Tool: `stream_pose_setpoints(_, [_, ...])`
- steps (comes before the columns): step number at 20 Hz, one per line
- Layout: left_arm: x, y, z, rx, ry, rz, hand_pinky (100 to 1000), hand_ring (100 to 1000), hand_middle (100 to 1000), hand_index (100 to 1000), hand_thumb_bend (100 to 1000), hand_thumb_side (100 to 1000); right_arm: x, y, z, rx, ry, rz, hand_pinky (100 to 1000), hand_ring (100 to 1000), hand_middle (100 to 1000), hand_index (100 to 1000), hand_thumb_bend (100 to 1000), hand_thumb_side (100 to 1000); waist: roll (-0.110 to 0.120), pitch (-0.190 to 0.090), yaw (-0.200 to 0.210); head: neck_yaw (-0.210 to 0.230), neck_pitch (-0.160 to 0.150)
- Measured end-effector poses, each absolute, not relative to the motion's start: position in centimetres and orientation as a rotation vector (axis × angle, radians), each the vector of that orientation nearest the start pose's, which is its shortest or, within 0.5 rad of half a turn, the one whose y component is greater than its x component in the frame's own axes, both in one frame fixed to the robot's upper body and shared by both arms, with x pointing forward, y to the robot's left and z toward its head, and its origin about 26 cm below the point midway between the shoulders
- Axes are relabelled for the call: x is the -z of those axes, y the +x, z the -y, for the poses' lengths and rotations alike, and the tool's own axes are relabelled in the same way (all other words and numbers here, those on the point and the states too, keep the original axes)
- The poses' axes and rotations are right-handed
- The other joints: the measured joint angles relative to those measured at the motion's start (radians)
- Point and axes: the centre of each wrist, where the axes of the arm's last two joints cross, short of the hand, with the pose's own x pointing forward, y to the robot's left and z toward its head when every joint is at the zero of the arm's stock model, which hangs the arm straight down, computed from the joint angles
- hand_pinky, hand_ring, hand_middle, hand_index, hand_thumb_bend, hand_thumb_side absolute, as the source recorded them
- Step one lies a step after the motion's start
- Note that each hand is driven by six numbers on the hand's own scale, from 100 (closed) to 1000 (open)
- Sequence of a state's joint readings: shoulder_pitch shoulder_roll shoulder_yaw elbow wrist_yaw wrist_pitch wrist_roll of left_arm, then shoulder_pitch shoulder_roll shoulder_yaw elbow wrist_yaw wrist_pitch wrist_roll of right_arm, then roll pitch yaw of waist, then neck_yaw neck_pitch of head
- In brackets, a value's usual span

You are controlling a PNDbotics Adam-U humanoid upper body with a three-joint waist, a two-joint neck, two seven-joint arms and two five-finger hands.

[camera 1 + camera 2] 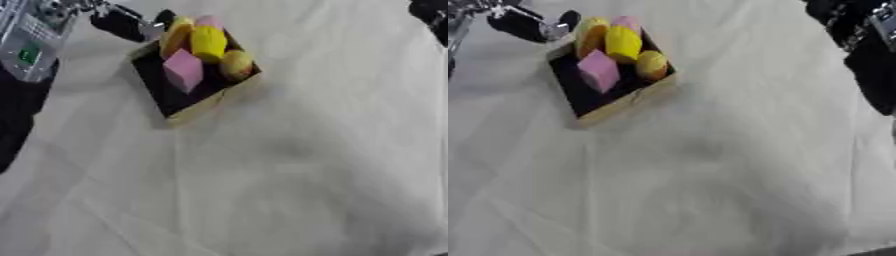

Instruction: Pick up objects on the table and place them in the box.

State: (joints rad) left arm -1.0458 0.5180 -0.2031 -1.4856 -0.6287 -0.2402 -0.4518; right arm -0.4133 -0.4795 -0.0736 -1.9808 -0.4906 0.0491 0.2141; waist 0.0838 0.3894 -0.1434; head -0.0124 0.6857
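A shallow box [203, 106] with a dark inside and tan walls lies askew at the upper left of the white cloth. Inside it are a pink block [183, 70], a yellow piece [208, 43], an orange piece [174, 39], a smaller pink piece [208, 21] and a rounded golden piece [236, 65]. My left hand [122, 23] shows as a blurred black shape just off the box's far left corner, close to the orange piece. My right hand [871, 75] hangs as a dark shape at the upper right, well away from the box.
The white cloth [297, 170] covers the table, with creases across it. My left forearm, silver with a green patch [31, 42], comes in along the left edge.
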Motion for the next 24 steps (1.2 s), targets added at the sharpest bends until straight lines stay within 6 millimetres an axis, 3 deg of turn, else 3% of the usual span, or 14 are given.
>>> stream_pose_setpoints(3, [-35.6,37.2,-21.9,-1.837,-1.019,-2.718,767,699,665,800,100,188,-25.3,30.6,29.0,-0.476,0.329,2.278,1000,899,579,783,100,531,0.0,0.0,0.012,-0.007,0.001])
stream_pose_setpoints(6, [-34.9,34.0,-23.4,-1.556,-0.854,-2.912,775,712,680,813,100,239,-25.4,30.6,29.2,-0.461,0.324,2.292,1000,898,580,783,100,526,-0.002,0.0,0.022,-0.014,0.001])
stream_pose_setpoints(7, [-34.5,32.9,-24.0,-1.45,-0.798,-2.975,773,710,678,812,100,356,-25.5,30.6,29.2,-0.457,0.323,2.297,1000,897,580,783,100,521,-0.005,0.0,0.026,-0.017,0.001])
stream_pose_setpoints(8, [-34.0,32.1,-24.7,-1.343,-0.748,-3.036,773,710,678,813,100,383,-25.6,30.6,29.2,-0.454,0.322,2.304,1000,897,580,783,100,521,-0.01,0.0,0.03,-0.019,0.001])
stream_pose_setpoints(9, [-33.4,31.6,-25.4,-1.237,-0.703,-3.099,771,708,676,813,100,551,-25.7,30.6,29.2,-0.45,0.322,2.313,1000,897,581,783,100,518,-0.017,0.0,0.035,-0.021,0.001])
stream_pose_setpoints(11, [-31.7,31.0,-26.9,-1.033,-0.624,-3.218,766,701,669,810,100,636,-25.9,30.7,29.2,-0.442,0.324,2.324,1000,897,581,783,100,514,-0.029,0.0,0.04,-0.026,0.001])
stream_pose_setpoints(17, [-26.0,30.2,-30.6,-0.543,-0.49,-3.464,761,700,666,811,100,577,-26.2,30.7,29.2,-0.423,0.331,2.351,1000,895,582,783,100,500,-0.053,-0.002,0.046,-0.035,0.003])
stream_pose_setpoints(21, [-22.5,29.6,-31.6,-0.253,-0.368,-3.549,766,712,677,825,100,585,-26.3,30.7,29.1,-0.409,0.339,2.368,1000,893,583,783,100,494,-0.071,-0.009,0.057,-0.035,0.009])
stream_pose_setpoints(24, [-21.1,29.2,-32.0,-0.146,-0.282,-3.561,766,714,677,826,100,567,-26.5,30.7,29.0,-0.4,0.352,2.378,1000,893,585,784,100,491,-0.079,-0.02,0.061,-0.034,0.009])
